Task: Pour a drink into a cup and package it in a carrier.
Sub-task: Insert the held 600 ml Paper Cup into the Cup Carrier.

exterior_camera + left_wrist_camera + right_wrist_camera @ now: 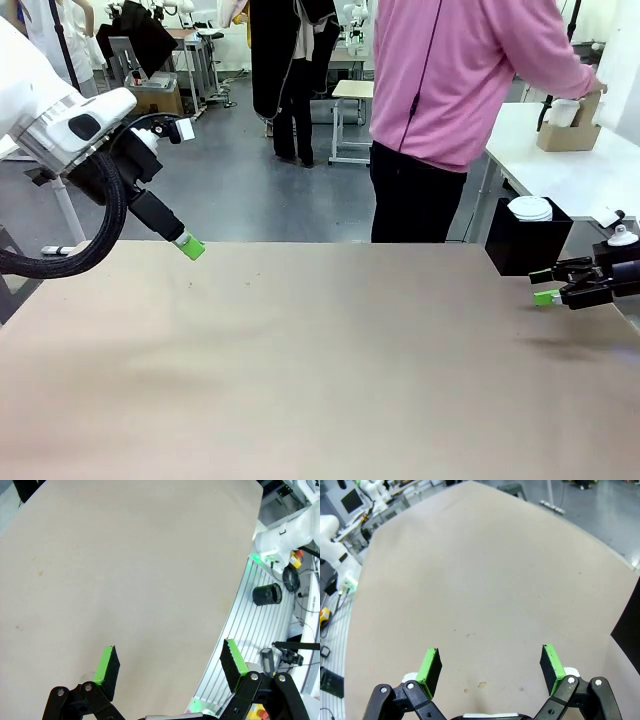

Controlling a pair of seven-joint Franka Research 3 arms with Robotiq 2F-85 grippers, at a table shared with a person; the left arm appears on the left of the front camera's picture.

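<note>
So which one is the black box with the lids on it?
Look along the big tan table to its far right corner, just beyond the right gripper. The black cube-shaped box stands there, dark all over, with white lids stacked on top, unlike the brown carrier on the white table behind.

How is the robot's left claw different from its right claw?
The left gripper hangs above the table's far left part, angled downward; the right gripper lies level at the right edge, beside the black box. Both are open, empty, and have green pads.
</note>
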